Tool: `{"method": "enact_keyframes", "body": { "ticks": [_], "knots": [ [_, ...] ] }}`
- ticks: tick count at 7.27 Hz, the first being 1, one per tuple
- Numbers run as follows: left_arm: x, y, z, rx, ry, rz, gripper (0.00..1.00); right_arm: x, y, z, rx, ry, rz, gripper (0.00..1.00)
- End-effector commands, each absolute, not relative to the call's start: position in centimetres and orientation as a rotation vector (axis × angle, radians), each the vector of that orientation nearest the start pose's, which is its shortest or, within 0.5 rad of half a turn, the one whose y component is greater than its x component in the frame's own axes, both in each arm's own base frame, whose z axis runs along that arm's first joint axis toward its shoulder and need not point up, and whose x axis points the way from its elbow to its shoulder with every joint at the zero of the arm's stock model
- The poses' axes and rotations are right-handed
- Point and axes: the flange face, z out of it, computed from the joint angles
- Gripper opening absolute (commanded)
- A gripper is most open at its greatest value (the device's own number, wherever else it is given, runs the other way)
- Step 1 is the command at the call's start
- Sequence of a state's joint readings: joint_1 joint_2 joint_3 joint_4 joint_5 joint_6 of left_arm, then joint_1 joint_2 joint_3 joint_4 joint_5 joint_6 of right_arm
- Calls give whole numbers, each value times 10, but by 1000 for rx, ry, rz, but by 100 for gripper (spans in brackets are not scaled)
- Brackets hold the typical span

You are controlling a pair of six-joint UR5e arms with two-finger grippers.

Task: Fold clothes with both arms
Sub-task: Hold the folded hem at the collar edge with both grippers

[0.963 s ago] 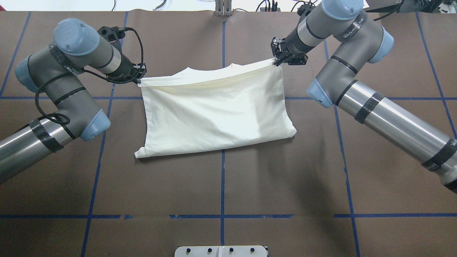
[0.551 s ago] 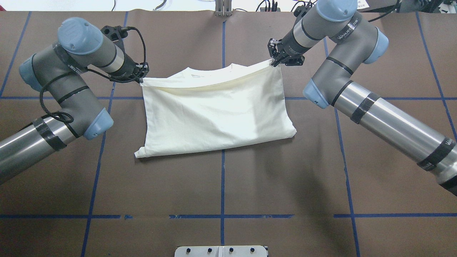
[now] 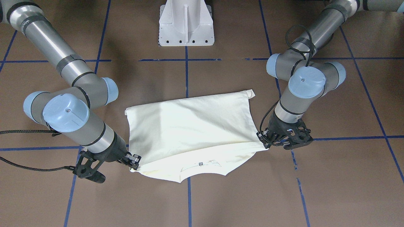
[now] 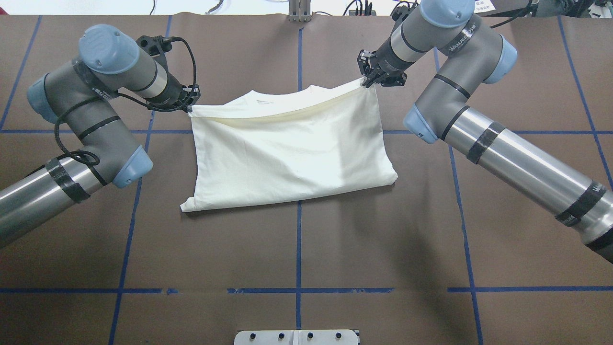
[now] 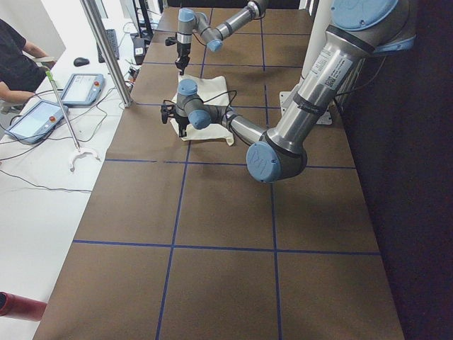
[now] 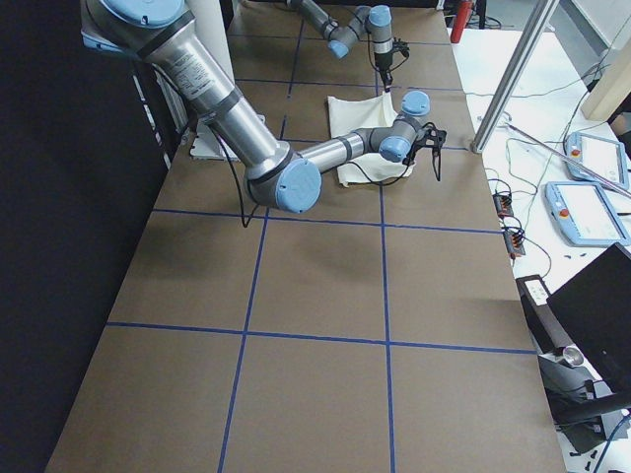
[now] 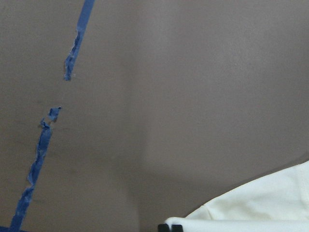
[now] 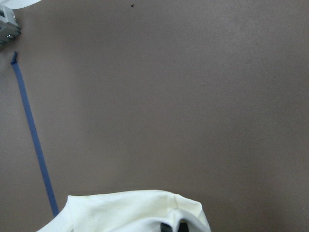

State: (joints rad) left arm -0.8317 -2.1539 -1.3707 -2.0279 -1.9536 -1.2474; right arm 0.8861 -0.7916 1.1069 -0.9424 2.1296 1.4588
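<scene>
The clothes, one cream shirt (image 4: 287,153), lie plain side up mid-table, folded over so the hem edge hangs just short of the collar (image 4: 282,96). My left gripper (image 4: 187,106) is shut on the hem's left corner. At the hem's right corner my right gripper (image 4: 368,81) is likewise shut on the cloth. In the front-facing view the shirt (image 3: 189,126) stretches between the left gripper (image 3: 263,139) and the right gripper (image 3: 134,162), with the neck label showing underneath. Both wrist views show cream cloth pinched at closed fingertips (image 7: 170,227) (image 8: 174,227). No print is visible.
Brown table cover with blue tape gridlines (image 4: 298,239). The white pedestal base (image 3: 186,22) stands at the robot's edge. Beyond the far edge are a metal post (image 5: 106,49), tablets (image 5: 81,88) and a seated person (image 5: 14,57). Bare cover lies around the shirt.
Both grippers have carried the hem corners a little inward. The lower fold on the table has not moved.
</scene>
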Motion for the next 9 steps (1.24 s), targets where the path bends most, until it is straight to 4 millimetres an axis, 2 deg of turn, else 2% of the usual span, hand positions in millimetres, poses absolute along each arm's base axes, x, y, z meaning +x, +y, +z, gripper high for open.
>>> {"method": "enact_keyframes", "body": {
  "ticks": [1, 5, 8, 9],
  "knots": [
    [424, -608, 358, 153, 893, -311, 0, -439, -672, 315, -9, -1055, 446, 0],
    [424, -608, 359, 152, 892, -310, 0, -438, -675, 316, 2, -1048, 456, 0],
    [425, -608, 352, 161, 898, -302, 0, -442, -672, 311, 3, -1056, 446, 0],
    [425, -609, 351, 160, 900, -304, 42, -443, -671, 312, 2, -1054, 446, 38]
  ]
}}
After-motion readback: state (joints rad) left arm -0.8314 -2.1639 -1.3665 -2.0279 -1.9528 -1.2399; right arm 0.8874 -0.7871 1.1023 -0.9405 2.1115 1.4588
